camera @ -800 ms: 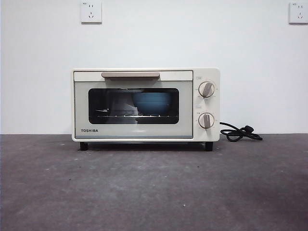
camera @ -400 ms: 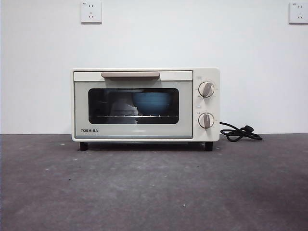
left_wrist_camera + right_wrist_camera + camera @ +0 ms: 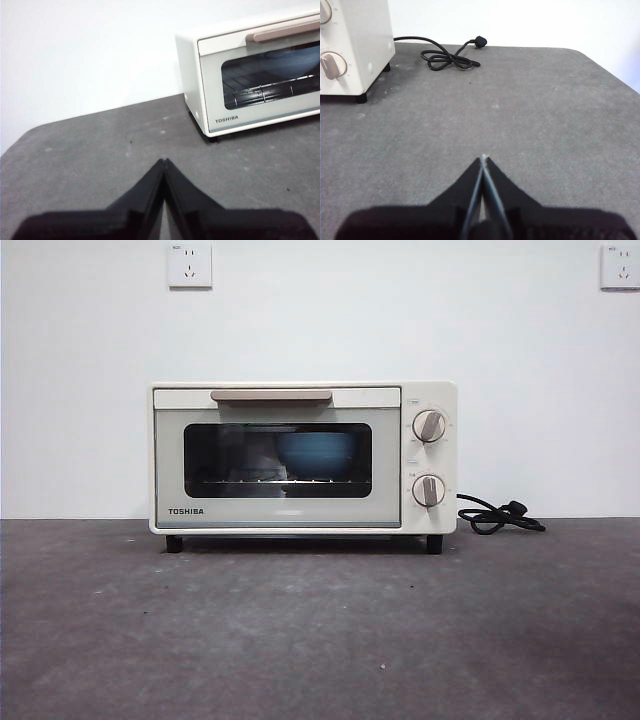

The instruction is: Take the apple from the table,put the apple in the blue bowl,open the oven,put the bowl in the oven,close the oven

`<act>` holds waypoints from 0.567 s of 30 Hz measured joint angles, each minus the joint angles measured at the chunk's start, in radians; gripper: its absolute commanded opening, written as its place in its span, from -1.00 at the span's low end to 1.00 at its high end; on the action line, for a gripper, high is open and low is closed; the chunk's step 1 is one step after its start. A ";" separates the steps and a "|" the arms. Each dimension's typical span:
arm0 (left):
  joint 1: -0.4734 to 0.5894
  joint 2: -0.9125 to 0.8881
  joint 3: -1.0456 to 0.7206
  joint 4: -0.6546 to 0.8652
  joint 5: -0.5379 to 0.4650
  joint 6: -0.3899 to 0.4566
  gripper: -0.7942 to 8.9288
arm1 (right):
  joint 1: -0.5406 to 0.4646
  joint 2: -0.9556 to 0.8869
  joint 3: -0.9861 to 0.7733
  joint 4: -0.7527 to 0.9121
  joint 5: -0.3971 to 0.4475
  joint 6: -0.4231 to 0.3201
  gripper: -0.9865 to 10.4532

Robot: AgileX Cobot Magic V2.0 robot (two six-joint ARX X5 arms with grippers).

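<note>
The cream-white oven point(image 3: 300, 457) stands on the dark grey table point(image 3: 320, 630) with its glass door closed and the beige handle point(image 3: 270, 395) up. Through the glass the blue bowl point(image 3: 316, 453) sits on the rack inside; it also shows dimly behind the oven point(image 3: 260, 75) door in the left wrist view. The apple is hidden from view. My left gripper point(image 3: 164, 161) hovers shut over the table, off the oven's left front corner, holding nothing. Off the knob side of the oven point(image 3: 352, 45), my right gripper point(image 3: 483, 158) is shut and empty above bare table.
The black power cord point(image 3: 498, 516) lies coiled on the table to the right of the oven, with its plug point(image 3: 479, 40) near the back wall. Two wall sockets sit high on the white wall. Neither arm shows in the front view.
</note>
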 measured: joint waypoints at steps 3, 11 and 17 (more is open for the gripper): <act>0.000 0.000 0.000 -0.024 0.000 0.000 -0.84 | 0.000 0.000 0.000 0.000 0.000 0.000 -0.83; 0.000 0.000 0.000 -0.048 0.000 0.000 -0.84 | 0.000 0.000 0.000 0.000 0.000 0.000 -0.83; 0.000 0.000 0.000 -0.155 0.000 0.000 -0.84 | 0.000 0.000 0.000 0.001 0.000 0.000 -0.83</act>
